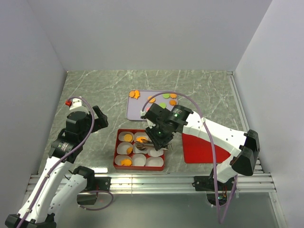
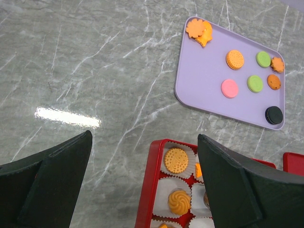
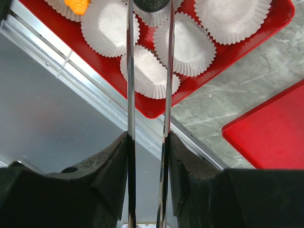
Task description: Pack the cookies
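Red plastic box, table's near edge: white paper cups, some holding orange cookies. Lavender rectangular tray behind it: loose cookies. Left gripper is fully open, empty. Right gripper clamps metal tongs pinching a dark disc above the cups.

Table: tray, red box, lid

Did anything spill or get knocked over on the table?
Nothing is spilled or broken. The cookies lie on the lavender tray or sit in paper cups in the red box. The only untidy bit: two orange cookies overlap at one corner of the tray.
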`<state>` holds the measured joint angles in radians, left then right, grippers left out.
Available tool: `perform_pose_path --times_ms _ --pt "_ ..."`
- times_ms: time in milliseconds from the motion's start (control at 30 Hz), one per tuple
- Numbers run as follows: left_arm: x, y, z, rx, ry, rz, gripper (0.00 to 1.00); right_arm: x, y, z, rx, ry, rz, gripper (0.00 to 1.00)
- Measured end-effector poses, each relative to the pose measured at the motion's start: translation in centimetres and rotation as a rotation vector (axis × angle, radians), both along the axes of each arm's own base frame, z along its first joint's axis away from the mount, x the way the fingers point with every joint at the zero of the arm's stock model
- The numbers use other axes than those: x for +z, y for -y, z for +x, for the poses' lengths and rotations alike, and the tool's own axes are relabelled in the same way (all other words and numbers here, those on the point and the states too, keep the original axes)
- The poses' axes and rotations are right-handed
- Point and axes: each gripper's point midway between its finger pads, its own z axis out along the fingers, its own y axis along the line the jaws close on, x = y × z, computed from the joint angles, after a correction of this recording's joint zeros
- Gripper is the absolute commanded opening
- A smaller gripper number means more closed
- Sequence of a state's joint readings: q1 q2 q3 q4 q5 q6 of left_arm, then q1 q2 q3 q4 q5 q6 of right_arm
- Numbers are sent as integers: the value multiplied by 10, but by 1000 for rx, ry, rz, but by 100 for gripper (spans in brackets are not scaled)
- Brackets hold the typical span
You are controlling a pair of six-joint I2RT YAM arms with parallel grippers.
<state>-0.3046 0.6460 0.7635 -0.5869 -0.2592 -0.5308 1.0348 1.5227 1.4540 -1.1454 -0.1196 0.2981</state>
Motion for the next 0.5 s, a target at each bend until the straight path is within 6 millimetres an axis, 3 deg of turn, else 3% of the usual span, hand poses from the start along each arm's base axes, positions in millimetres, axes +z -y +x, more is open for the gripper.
perform_pose_path --times_ms 500 --pt "0 0 0 -1 0 0 98 6 -4 3 -1 13 17 49"
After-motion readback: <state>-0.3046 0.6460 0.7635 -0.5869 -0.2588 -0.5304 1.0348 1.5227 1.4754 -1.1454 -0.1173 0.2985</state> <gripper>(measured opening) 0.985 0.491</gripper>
